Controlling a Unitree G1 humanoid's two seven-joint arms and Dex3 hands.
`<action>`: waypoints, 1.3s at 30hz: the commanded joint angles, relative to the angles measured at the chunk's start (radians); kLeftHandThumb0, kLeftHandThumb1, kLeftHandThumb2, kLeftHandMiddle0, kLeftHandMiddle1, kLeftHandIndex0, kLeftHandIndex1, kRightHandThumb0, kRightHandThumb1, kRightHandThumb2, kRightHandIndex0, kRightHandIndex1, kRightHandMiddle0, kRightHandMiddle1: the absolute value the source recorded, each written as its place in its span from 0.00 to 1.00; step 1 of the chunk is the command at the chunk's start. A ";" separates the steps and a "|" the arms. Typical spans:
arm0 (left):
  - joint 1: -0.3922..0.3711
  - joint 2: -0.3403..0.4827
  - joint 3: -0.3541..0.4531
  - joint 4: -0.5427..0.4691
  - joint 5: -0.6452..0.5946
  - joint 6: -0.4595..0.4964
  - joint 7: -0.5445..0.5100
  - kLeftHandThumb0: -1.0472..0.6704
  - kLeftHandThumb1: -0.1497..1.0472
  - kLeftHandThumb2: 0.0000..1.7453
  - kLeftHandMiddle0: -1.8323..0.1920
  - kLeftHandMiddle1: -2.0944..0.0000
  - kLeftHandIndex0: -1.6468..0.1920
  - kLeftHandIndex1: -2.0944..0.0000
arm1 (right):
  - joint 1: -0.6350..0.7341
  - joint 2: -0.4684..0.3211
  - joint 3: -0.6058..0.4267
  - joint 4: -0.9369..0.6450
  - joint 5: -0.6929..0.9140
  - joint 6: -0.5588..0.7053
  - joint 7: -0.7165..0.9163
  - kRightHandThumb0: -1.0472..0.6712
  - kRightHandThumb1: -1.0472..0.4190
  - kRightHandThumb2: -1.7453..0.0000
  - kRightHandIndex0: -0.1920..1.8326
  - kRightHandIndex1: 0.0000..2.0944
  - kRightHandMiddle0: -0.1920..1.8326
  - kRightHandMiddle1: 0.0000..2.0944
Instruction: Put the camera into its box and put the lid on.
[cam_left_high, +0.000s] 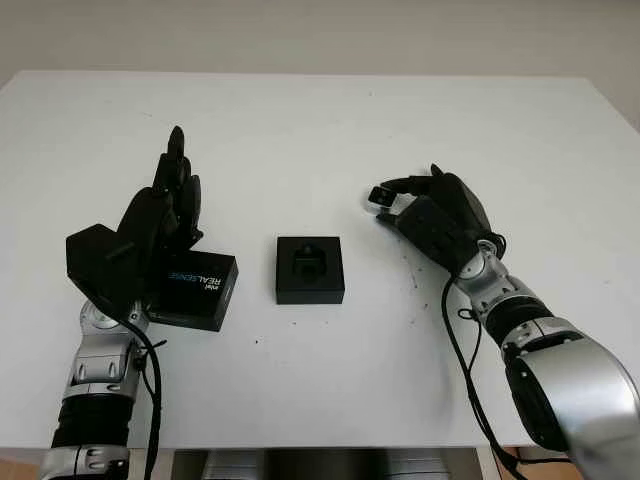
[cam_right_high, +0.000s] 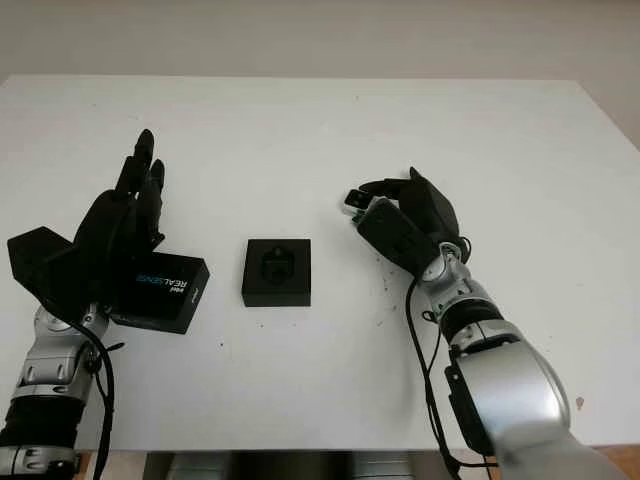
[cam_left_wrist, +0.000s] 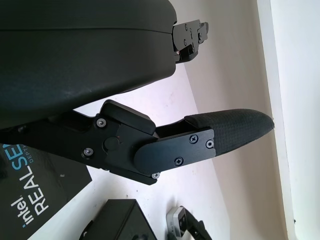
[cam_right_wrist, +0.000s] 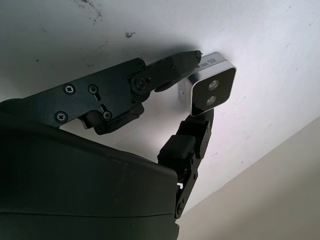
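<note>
Right hand (cam_right_wrist: 192, 107) pinching camera (cam_right_wrist: 209, 90), box (cam_left_high: 310, 269) (foam-lined) uncovered, lid (cam_left_high: 196, 289) aside

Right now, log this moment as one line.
right hand: shut on camera, right of box | left hand: open, by lid | box: open, mid-table | camera not yet boxed
</note>
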 joint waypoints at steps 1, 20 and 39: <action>0.006 0.007 0.000 -0.020 -0.003 -0.003 0.004 0.10 1.00 0.39 1.00 1.00 1.00 1.00 | 0.018 0.007 0.006 0.007 -0.008 0.007 -0.011 0.42 0.09 0.97 0.19 0.03 0.44 0.31; 0.013 0.012 -0.005 -0.025 0.009 -0.003 0.015 0.09 1.00 0.38 1.00 1.00 1.00 1.00 | 0.024 0.041 -0.009 0.010 0.017 0.021 0.019 0.39 0.05 0.97 0.19 0.02 0.33 0.53; -0.005 0.024 -0.016 -0.021 0.017 0.022 0.001 0.09 1.00 0.38 1.00 1.00 1.00 1.00 | -0.005 0.022 -0.077 -0.039 0.097 -0.052 0.177 0.41 0.05 0.97 0.16 0.02 0.26 0.65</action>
